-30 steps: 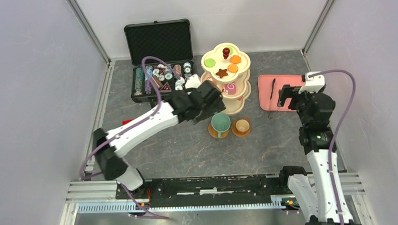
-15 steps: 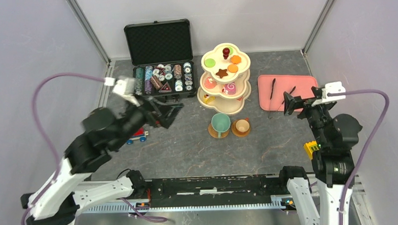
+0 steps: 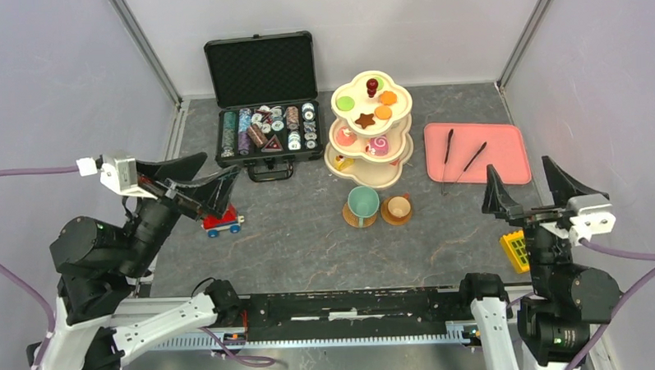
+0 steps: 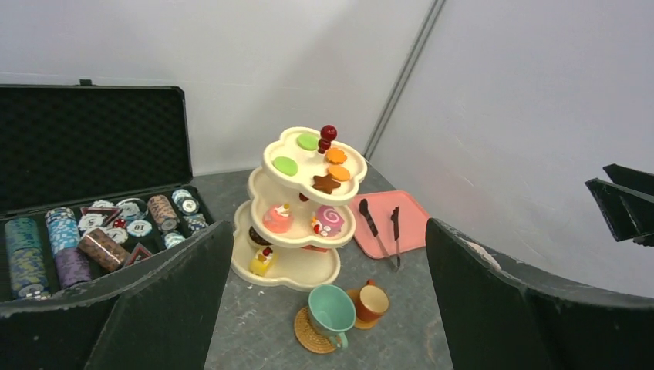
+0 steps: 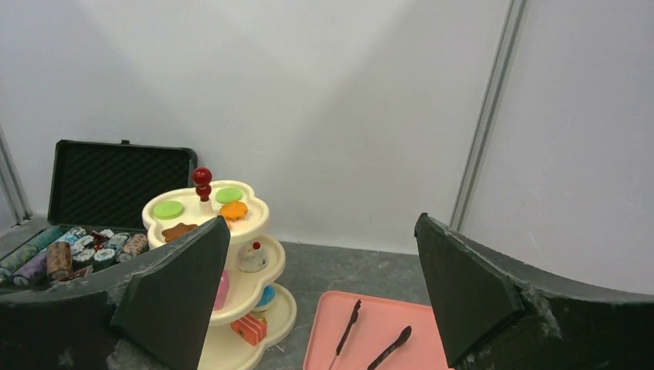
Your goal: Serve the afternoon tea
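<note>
The cream three-tier stand with its red knob stands at the back centre, with small toy pastries on all tiers. It shows in the left wrist view and the right wrist view. In front of it the teal cup and the smaller brown cup each sit on a round brown saucer. My left gripper is open and empty, raised at the near left. My right gripper is open and empty, raised at the near right. Both are far from the tea things.
An open black case of striped chips lies at the back left. A pink tray with black tongs lies at the right. A red toy car sits below my left gripper. A yellow block lies at the near right.
The left arm has pulled back from the middle to the near left, and both arms have risen. The left gripper left the stand's side. The toy car and the yellow block have come into view.
</note>
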`<action>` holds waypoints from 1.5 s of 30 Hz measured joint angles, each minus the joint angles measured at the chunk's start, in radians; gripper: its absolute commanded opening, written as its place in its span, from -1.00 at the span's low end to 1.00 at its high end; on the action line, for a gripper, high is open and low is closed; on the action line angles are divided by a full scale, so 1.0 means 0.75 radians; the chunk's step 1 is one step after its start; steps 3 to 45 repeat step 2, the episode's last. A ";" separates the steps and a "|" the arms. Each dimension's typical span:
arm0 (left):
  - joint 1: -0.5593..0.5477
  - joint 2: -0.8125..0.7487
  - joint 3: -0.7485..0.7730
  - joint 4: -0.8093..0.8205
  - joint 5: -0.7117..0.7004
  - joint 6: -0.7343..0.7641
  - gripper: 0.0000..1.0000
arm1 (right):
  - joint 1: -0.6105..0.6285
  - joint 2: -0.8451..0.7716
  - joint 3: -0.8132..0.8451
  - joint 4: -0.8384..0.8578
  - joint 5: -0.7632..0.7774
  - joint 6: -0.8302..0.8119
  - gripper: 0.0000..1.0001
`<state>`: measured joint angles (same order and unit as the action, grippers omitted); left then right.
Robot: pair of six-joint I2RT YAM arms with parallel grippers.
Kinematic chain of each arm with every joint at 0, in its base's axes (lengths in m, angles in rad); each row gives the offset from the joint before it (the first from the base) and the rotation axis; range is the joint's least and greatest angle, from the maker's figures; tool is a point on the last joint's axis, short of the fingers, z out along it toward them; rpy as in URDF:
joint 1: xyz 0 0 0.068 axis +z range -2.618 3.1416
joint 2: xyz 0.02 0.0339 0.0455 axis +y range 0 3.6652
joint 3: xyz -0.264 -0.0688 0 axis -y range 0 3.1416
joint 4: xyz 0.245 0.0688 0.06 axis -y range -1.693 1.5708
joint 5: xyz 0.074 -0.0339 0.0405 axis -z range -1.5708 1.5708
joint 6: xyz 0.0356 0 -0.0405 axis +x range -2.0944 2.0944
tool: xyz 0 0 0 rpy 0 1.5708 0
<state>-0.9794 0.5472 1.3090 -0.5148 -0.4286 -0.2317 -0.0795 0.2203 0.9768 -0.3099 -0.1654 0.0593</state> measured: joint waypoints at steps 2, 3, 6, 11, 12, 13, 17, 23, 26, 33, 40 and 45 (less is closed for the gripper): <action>0.000 0.000 0.000 0.000 -0.010 0.007 1.00 | 0.000 0.006 0.001 -0.003 0.021 -0.001 0.96; 0.000 0.000 0.000 0.000 -0.010 0.007 1.00 | 0.000 0.006 0.001 -0.003 0.021 -0.001 0.96; 0.000 0.000 0.000 0.000 -0.010 0.007 1.00 | 0.000 0.006 0.001 -0.003 0.021 -0.001 0.96; 0.000 0.000 0.000 0.000 -0.010 0.007 1.00 | 0.000 0.006 0.001 -0.003 0.021 -0.001 0.96; 0.000 0.000 0.000 0.000 -0.010 0.007 1.00 | 0.000 0.006 0.001 -0.003 0.021 -0.001 0.96; 0.000 0.000 0.000 0.000 -0.010 0.007 1.00 | 0.000 0.006 0.001 -0.003 0.021 -0.001 0.96; 0.000 0.000 0.000 0.000 -0.010 0.007 1.00 | 0.000 0.006 0.001 -0.003 0.021 -0.001 0.96; 0.000 0.000 0.000 0.000 -0.010 0.007 1.00 | 0.000 0.006 0.001 -0.003 0.021 -0.001 0.96; 0.000 0.000 0.000 0.000 -0.010 0.007 1.00 | 0.000 0.006 0.001 -0.003 0.021 -0.001 0.96; 0.000 0.000 0.000 0.000 -0.010 0.007 1.00 | 0.000 0.006 0.001 -0.003 0.021 -0.001 0.96; 0.000 0.000 0.000 0.000 -0.010 0.007 1.00 | 0.000 0.006 0.001 -0.003 0.021 -0.001 0.96; 0.000 0.000 0.000 0.000 -0.010 0.007 1.00 | 0.000 0.006 0.001 -0.003 0.021 -0.001 0.96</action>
